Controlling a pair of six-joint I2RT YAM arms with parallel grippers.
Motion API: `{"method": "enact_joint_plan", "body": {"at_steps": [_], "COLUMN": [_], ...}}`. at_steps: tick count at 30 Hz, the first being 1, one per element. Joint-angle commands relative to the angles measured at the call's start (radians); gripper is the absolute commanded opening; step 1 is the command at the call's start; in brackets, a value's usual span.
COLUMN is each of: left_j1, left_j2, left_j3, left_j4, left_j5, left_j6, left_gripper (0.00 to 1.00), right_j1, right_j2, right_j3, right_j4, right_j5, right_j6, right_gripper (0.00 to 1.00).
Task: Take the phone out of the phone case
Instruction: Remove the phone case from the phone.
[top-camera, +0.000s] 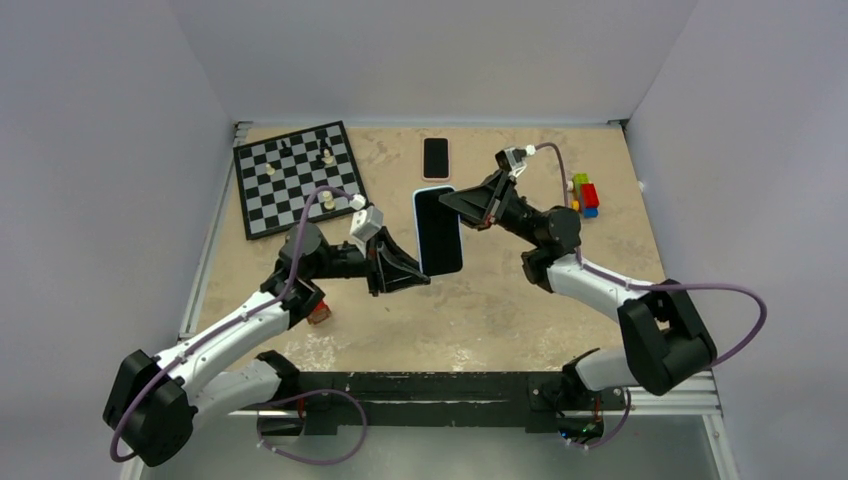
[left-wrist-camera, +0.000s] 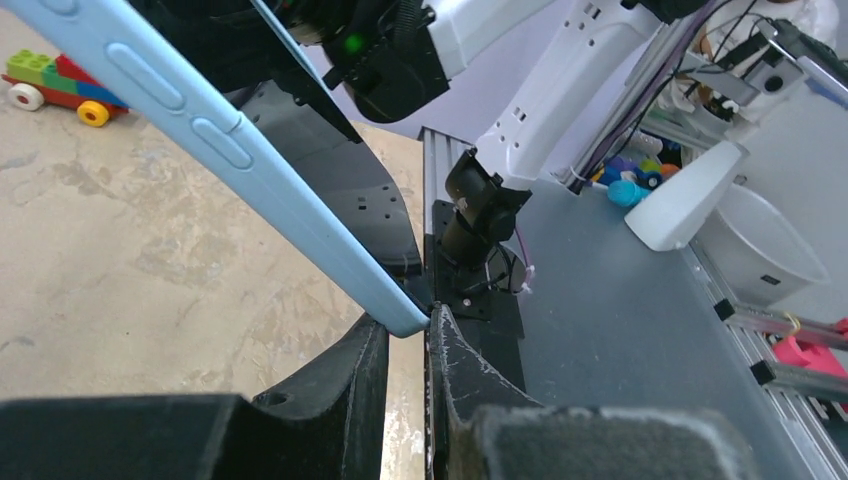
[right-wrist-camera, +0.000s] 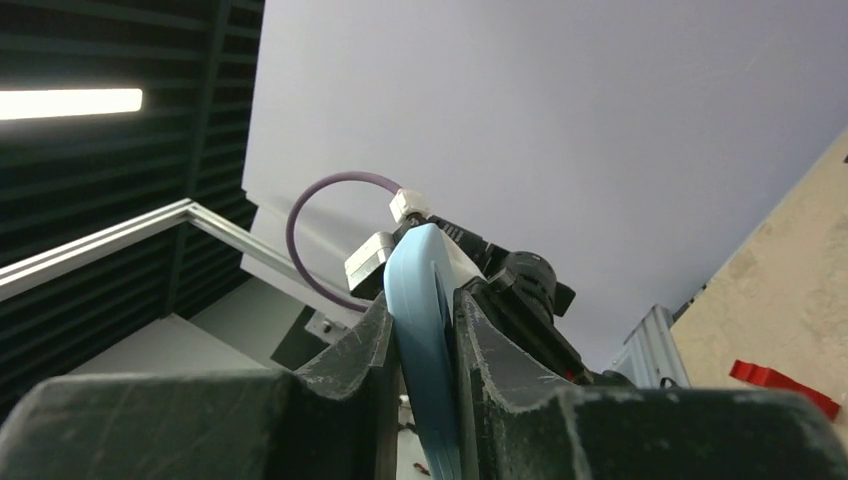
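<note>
The phone (top-camera: 438, 232), black screen up in a light blue case (left-wrist-camera: 230, 150), is held above the table's middle between both grippers. My left gripper (top-camera: 418, 275) is shut on the case's near left corner; in the left wrist view that corner sits pinched between the fingertips (left-wrist-camera: 408, 325). My right gripper (top-camera: 452, 205) is shut on the case's far right edge. In the right wrist view the blue case edge (right-wrist-camera: 425, 340) stands clamped between both fingers (right-wrist-camera: 365, 345). The phone is still seated in the case.
A second, smaller phone (top-camera: 435, 157) lies at the far middle of the table. A chessboard (top-camera: 298, 178) with several pieces is at the far left. Toy bricks (top-camera: 585, 195) lie at the far right. A small red object (top-camera: 320, 315) lies by the left arm.
</note>
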Motion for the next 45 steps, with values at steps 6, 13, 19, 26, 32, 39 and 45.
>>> {"method": "enact_joint_plan", "body": {"at_steps": [6, 13, 19, 26, 32, 39, 45], "left_j1": [0.022, 0.029, 0.028, 0.028, 0.028, 0.021, -0.020], "left_j2": [0.082, 0.088, -0.002, -0.130, -0.227, -0.226, -0.152], "left_j3": [0.069, 0.081, 0.091, 0.112, 0.131, 0.093, 0.076], "left_j4": [-0.131, -0.225, -0.437, -0.637, -0.768, -0.417, -0.216], "left_j5": [-0.268, -0.439, -0.564, -0.465, -0.352, -0.180, -0.224], "left_j6": [0.181, 0.128, 0.058, -0.033, -0.053, -0.483, -0.701], "left_gripper": [0.00, 0.00, 0.06, 0.53, 0.58, 0.60, 0.57], "right_j1": [0.098, 0.104, 0.101, 0.045, -0.025, -0.032, -0.031], "right_j2": [-0.018, -0.042, -0.030, 0.020, 0.063, 0.050, 0.023], "right_j3": [0.004, 0.007, 0.018, 0.021, 0.016, 0.029, 0.039], "right_j4": [0.231, 0.200, 0.141, 0.024, -0.039, -0.170, -0.258], "right_j5": [-0.023, -0.004, 0.005, 0.015, 0.023, 0.061, 0.089], "right_j6": [0.337, 0.308, 0.230, 0.039, -0.057, -0.173, -0.234], "right_gripper": [0.00, 0.00, 0.00, 0.00, 0.00, 0.00, 0.00]}}
